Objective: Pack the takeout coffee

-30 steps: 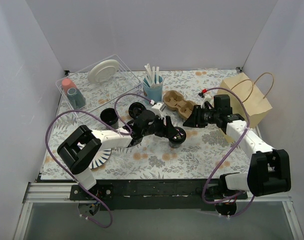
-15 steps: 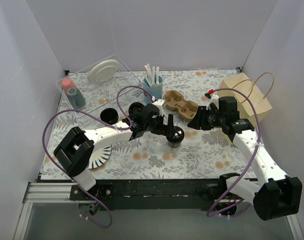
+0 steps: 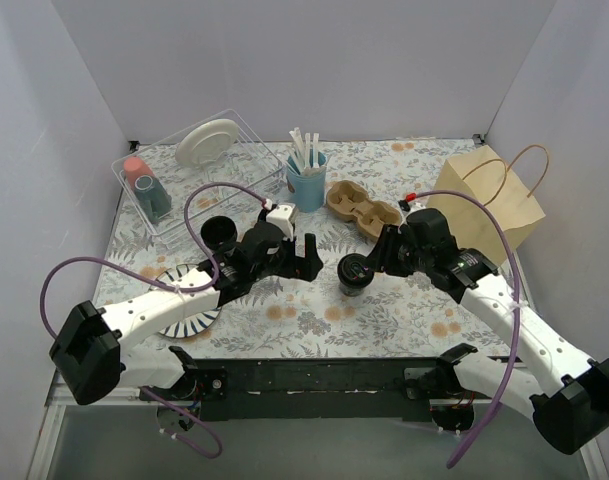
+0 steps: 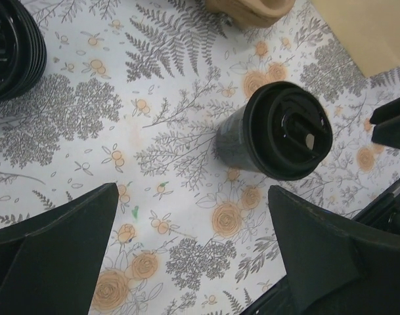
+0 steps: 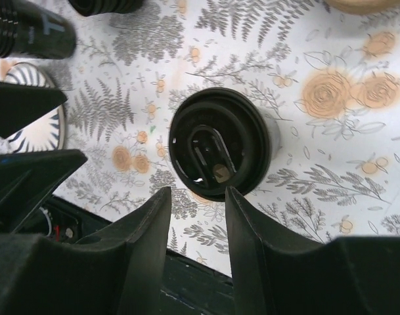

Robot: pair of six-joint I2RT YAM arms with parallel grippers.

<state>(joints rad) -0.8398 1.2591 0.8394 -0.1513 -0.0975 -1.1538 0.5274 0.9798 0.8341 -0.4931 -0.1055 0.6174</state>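
The takeout coffee (image 3: 353,272), a small black cup with a black sip lid, stands upright on the flowered table cover (image 3: 304,310). My left gripper (image 3: 309,255) hangs just left of it, wide open and empty. In the left wrist view the takeout coffee (image 4: 278,131) sits beyond the left gripper (image 4: 193,190), apart from both fingers. My right gripper (image 3: 379,255) hovers at the cup's right side. From the right wrist, the lid (image 5: 219,143) lies just past the right gripper (image 5: 196,190), whose jaws stand partly open, narrower than the lid, with nothing between them. The brown paper bag (image 3: 489,200) stands at the right.
A cardboard cup carrier (image 3: 362,205) lies behind the cup. A light blue cup with white sticks (image 3: 306,180) and a clear rack (image 3: 184,170) holding a plate stand at the back. A lidless black cup (image 3: 220,232) and a striped plate (image 3: 184,310) sit left.
My left gripper opened wide and drew back to the left. The right arm moved toward the cup and its jaws widened a little.
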